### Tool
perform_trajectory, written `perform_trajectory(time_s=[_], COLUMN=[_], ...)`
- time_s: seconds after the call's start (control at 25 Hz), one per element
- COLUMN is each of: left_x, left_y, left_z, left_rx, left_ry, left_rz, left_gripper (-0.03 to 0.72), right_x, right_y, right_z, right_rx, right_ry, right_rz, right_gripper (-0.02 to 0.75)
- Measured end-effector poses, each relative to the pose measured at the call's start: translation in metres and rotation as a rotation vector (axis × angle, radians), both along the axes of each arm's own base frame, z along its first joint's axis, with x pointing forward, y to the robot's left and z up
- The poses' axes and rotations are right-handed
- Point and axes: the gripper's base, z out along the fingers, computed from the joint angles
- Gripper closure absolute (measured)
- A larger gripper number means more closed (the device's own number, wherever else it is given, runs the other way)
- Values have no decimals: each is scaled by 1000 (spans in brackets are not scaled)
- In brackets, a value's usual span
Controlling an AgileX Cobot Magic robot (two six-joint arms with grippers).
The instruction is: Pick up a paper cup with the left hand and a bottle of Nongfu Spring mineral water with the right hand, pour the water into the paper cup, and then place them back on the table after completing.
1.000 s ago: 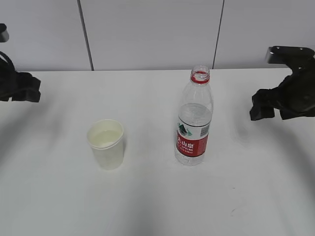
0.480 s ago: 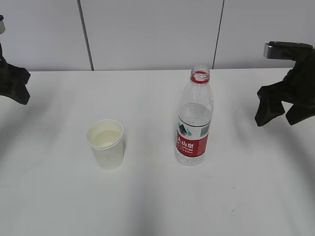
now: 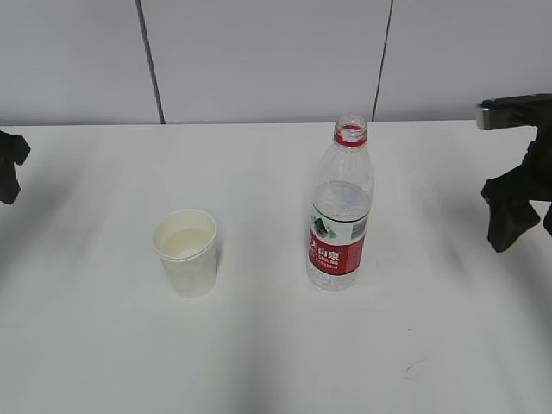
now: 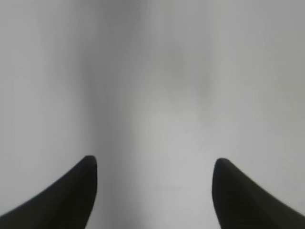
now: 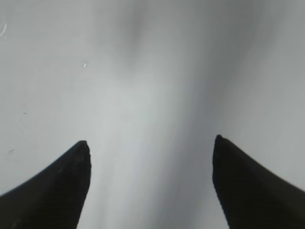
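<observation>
Cup [image 3: 185, 252], thin-walled and crushable, best held lightly at mid-wall, stands left of the uncapped bottle [image 3: 341, 207], a slick, pliant plastic suited to a label-band grip, on the tabletop [image 3: 276, 345]; left claw [image 4: 152, 191] and right claw [image 5: 151, 183] gape wide, empty.

The black left gripper [image 3: 9, 164] is mostly cut off by the exterior view's left edge; the black right gripper [image 3: 516, 203] by its right edge.
</observation>
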Motion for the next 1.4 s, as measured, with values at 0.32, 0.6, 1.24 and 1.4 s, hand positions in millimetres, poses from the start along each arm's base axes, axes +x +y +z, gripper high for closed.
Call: perform_trajectory(time_s=[0.32, 0.6, 1.24, 1.4], left_x=[-40, -102, -213, -233], left_y=[1, 3, 5, 5], left_z=[-8, 6, 16, 23], left_rx=[2, -3, -43, -48], left_ry=[45, -45, -194, -274], left_rz=[1, -1, 15, 15], left_gripper=[223, 225, 226, 228], right_x=[-15, -57, -178, -204], right_y=[0, 1, 2, 2], right_z=[31, 37, 20, 24], right_rx=[7, 24, 65, 72], right_ry=[-72, -77, -169, -259], right_rz=[-8, -17, -32, -30], right_gripper=[149, 150, 150, 150])
